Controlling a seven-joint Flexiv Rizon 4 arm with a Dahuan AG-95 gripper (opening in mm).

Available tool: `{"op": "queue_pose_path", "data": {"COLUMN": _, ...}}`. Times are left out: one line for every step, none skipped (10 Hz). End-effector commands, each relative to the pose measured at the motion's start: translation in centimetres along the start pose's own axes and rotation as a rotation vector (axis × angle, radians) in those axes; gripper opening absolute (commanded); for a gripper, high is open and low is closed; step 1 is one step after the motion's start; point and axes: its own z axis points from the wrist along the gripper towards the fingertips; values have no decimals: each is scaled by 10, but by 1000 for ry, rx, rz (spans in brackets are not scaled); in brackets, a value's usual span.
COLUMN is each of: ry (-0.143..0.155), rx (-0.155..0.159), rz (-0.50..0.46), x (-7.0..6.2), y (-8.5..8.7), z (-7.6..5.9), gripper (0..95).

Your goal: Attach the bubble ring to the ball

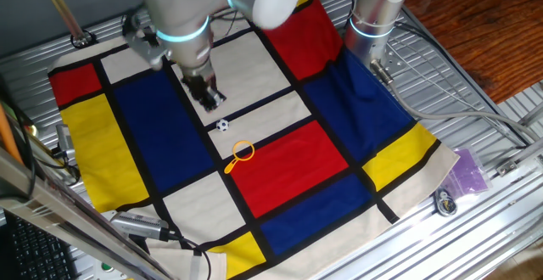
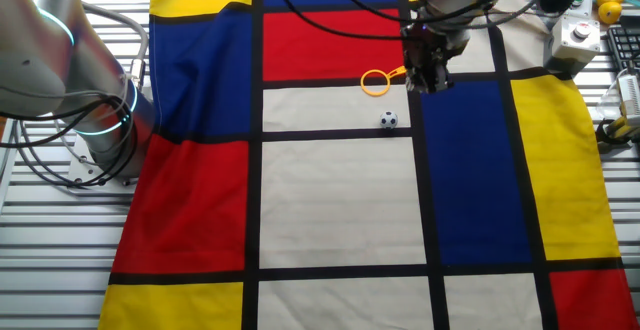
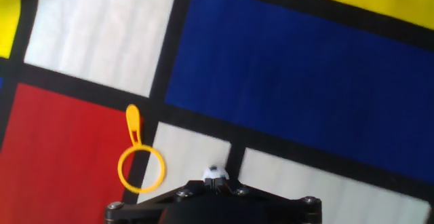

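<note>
The orange-yellow bubble ring (image 1: 241,154) lies flat on the patchwork cloth where a red patch meets a white one. It also shows in the other fixed view (image 2: 376,82) and in the hand view (image 3: 140,165). The small black-and-white ball (image 1: 222,125) rests on a white patch a short way from the ring, apart from it; it also shows in the other fixed view (image 2: 389,120). My gripper (image 1: 209,98) hangs above the cloth just beyond the ball, with its jaws together and nothing between them. In the hand view the ball (image 3: 214,174) peeks out just past my fingertips (image 3: 215,183).
The cloth (image 1: 288,170) of red, blue, yellow and white patches covers the slatted table. A second arm's base (image 1: 373,17) stands at the far edge. A purple bag (image 1: 467,171) and a metal fitting (image 1: 445,201) lie off the cloth's corner. Toys and a button box (image 2: 580,32) show beside the cloth in the other fixed view.
</note>
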Motion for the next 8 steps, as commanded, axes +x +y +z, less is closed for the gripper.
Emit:
{"op": "queue_pose_path", "data": {"ry": 17, "rx": -6, "rz": -23, "x": -17, "y": 9, "z": 12, "gripper": 0}}
{"op": "queue_pose_path", "data": {"ry": 18, "rx": -6, "rz": -23, "x": -21, "y": 13, "z": 14, "gripper": 0}}
{"op": "queue_pose_path", "data": {"ry": 23, "rx": -5, "rz": -25, "x": -23, "y": 18, "z": 16, "gripper": 0}}
{"op": "queue_pose_path", "data": {"ry": 22, "rx": -6, "rz": -29, "x": -24, "y": 23, "z": 17, "gripper": 0}}
{"op": "queue_pose_path", "data": {"ry": 21, "rx": -8, "rz": -31, "x": -24, "y": 29, "z": 19, "gripper": 0}}
{"op": "queue_pose_path", "data": {"ry": 21, "rx": -6, "rz": -29, "x": -24, "y": 35, "z": 20, "gripper": 0}}
{"op": "queue_pose_path", "data": {"ry": 25, "rx": -6, "rz": -26, "x": -25, "y": 37, "z": 21, "gripper": 0}}
{"op": "queue_pose_path", "data": {"ry": 22, "rx": -9, "rz": -31, "x": -26, "y": 39, "z": 25, "gripper": 0}}
